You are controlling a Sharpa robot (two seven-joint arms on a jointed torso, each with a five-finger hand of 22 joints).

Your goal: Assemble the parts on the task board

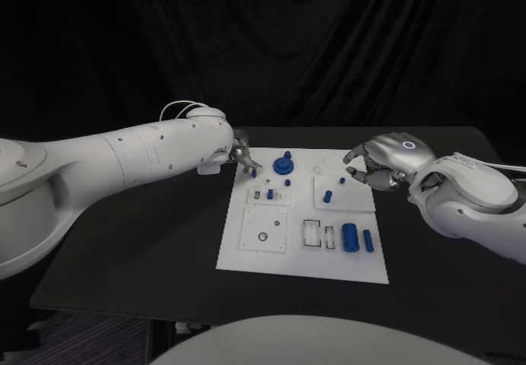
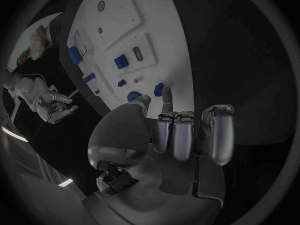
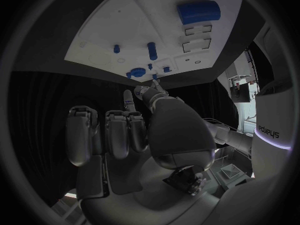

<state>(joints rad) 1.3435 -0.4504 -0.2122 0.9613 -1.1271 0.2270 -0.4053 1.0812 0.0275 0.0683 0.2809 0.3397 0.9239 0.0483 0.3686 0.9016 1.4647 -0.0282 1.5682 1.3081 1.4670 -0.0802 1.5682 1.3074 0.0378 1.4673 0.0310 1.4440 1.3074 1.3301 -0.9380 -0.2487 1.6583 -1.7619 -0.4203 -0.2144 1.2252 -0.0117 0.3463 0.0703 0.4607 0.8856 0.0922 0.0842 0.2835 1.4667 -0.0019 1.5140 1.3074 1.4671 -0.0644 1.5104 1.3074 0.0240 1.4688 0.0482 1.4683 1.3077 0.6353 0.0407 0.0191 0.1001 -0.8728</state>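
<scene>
left robot hand: fingers curled, holding nothing | right robot hand: fingers curled, holding nothing

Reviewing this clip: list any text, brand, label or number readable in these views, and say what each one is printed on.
"sharpa": dark lettering, seen upside down, on the robot's white casing at the edge of the right wrist view.
Task board: cut-outs and outlines, no lettering that I can read in any view.
Blue parts: no markings to be seen.
Left hand and right hand: no text; the right hand bears a glowing ring, a light and not a character.
</scene>
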